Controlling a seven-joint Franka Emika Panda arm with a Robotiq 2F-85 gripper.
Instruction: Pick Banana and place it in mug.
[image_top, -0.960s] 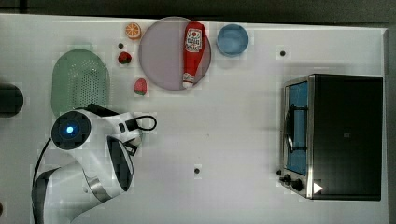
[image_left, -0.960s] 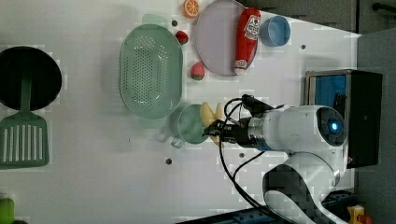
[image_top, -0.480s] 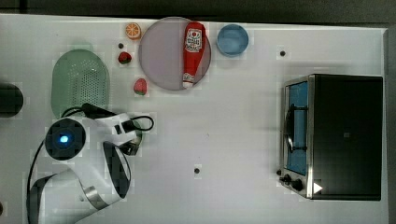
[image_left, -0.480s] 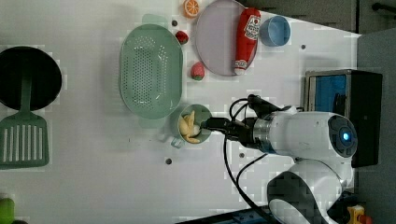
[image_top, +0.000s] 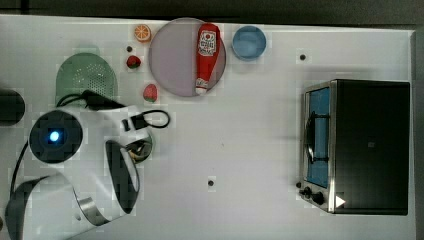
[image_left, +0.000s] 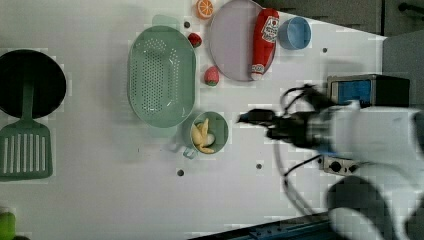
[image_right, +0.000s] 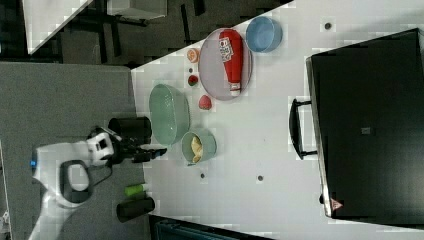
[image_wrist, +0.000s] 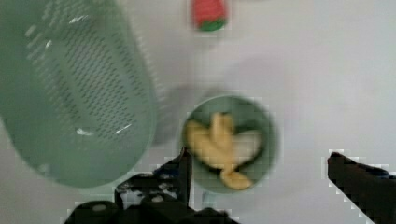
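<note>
The pale-yellow banana (image_left: 201, 136) lies inside the sage-green mug (image_left: 223, 131), which stands upright on the white table just beside the colander. The right view shows the banana (image_right: 196, 146) in the mug (image_right: 211, 145) too. In the wrist view the banana (image_wrist: 218, 145) rests curled on the mug's (image_wrist: 270, 133) bottom. My gripper (image_wrist: 261, 161) is open above the mug with nothing between its fingers. In the left view my gripper (image_left: 250, 118) hangs just to the left view's right of the mug. In the top view my arm covers most of the mug (image_top: 145, 148).
A green perforated colander (image_left: 160, 75) sits beside the mug. Two strawberries (image_left: 211, 76), an orange slice (image_left: 204, 7), a plate (image_left: 232, 45) with a ketchup bottle (image_left: 264, 32) and a blue bowl (image_left: 294, 33) lie beyond. A toaster oven (image_top: 360, 145), black pan (image_left: 30, 82) and spatula (image_left: 22, 150) flank them.
The gripper opened and released the banana into the mug. It then drew back from the mug, toward the left view's right.
</note>
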